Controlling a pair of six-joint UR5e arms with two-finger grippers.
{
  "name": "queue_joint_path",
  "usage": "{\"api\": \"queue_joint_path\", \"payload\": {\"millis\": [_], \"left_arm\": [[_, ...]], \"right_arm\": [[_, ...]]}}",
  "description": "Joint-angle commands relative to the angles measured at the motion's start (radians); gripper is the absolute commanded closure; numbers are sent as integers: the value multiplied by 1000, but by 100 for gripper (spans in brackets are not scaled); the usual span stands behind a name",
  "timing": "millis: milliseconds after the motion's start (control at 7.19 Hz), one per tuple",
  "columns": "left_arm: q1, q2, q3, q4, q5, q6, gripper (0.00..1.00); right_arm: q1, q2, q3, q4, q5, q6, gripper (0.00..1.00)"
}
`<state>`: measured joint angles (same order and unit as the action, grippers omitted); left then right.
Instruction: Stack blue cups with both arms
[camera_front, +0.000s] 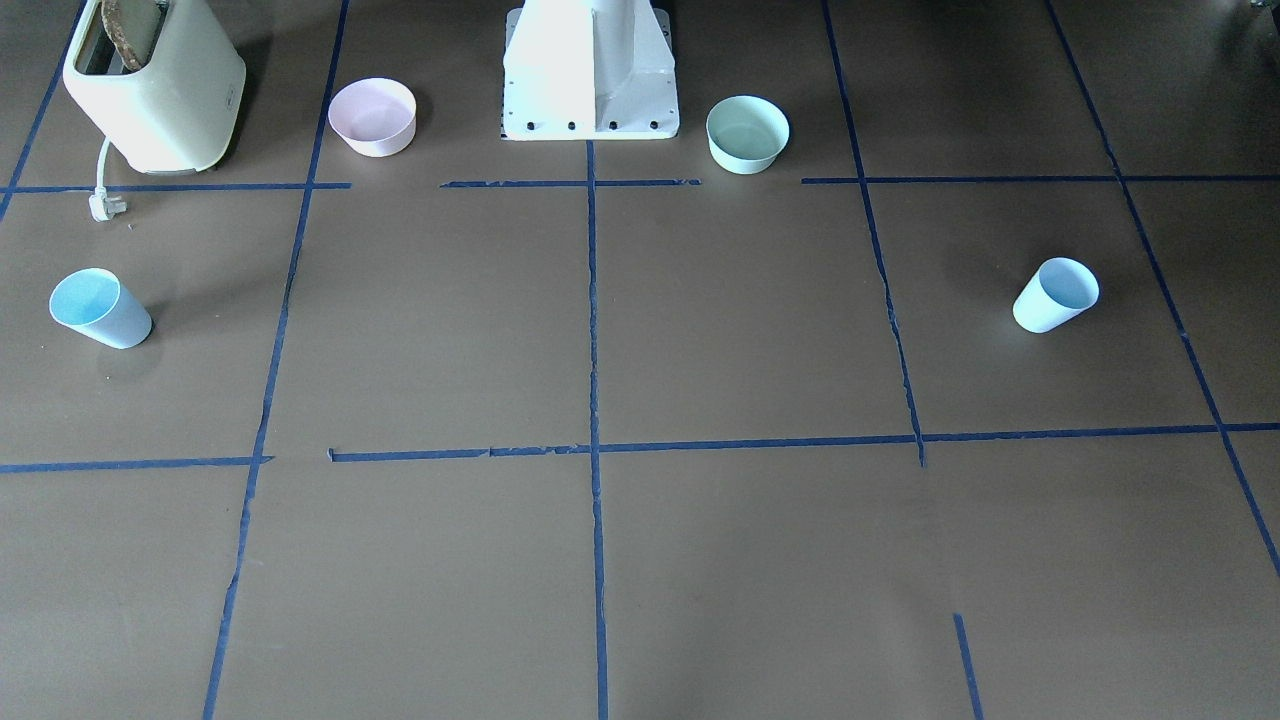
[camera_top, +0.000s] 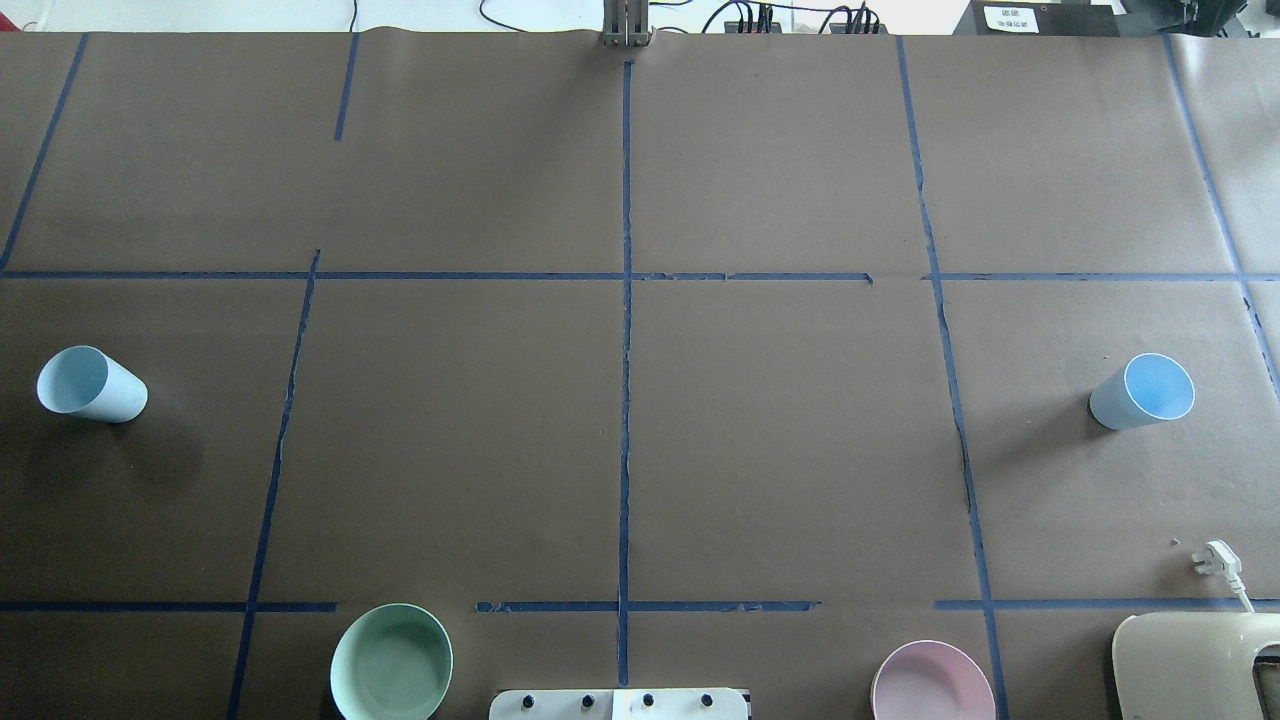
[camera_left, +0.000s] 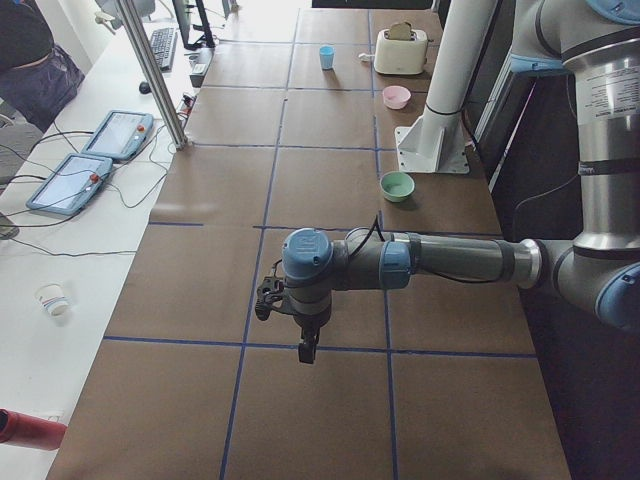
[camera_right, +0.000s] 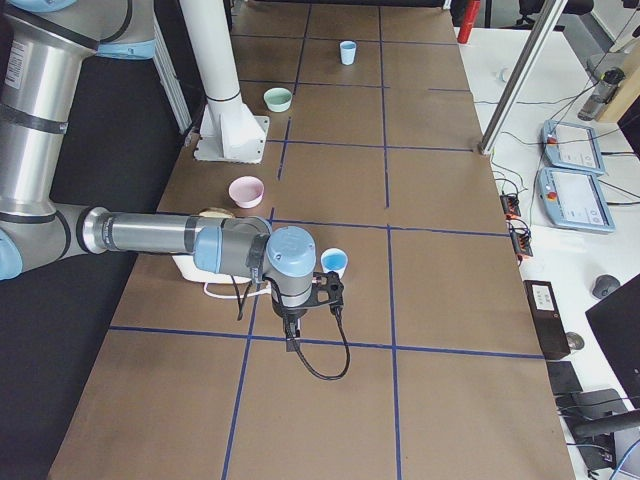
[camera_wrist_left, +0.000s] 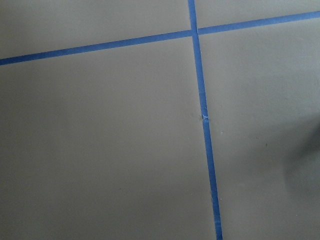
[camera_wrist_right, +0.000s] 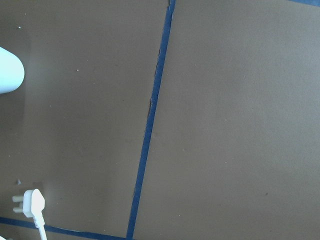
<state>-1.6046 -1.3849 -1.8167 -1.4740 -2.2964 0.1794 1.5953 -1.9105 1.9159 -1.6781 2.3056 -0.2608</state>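
Two pale blue cups stand upright, far apart on the brown table. One cup (camera_top: 90, 385) (camera_front: 1056, 295) is on my left side. The other cup (camera_top: 1143, 392) (camera_front: 100, 308) is on my right side, and its edge shows in the right wrist view (camera_wrist_right: 7, 70). Neither arm shows in the overhead or front views. My left gripper (camera_left: 303, 340) shows only in the exterior left view, above the table and hiding the near cup. My right gripper (camera_right: 291, 335) shows only in the exterior right view, close in front of the right cup (camera_right: 334, 262). I cannot tell whether either is open or shut.
A cream toaster (camera_front: 150, 85) with its loose plug (camera_front: 103, 205) stands near my right side. A pink bowl (camera_front: 372, 116) and a mint-green bowl (camera_front: 747, 133) flank the white pedestal (camera_front: 590, 70). Blue tape lines grid the table.
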Motion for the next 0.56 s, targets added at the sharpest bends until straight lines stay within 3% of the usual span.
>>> {"api": "queue_joint_path", "payload": {"millis": [0,417], "left_arm": [[0,0,-3,-8,0,0,0],[8,-3,-1,-9,0,-1,0]], "right_arm": [[-2,2,0,0,0,0,0],[-2,10,2,0,2,0,0]]}}
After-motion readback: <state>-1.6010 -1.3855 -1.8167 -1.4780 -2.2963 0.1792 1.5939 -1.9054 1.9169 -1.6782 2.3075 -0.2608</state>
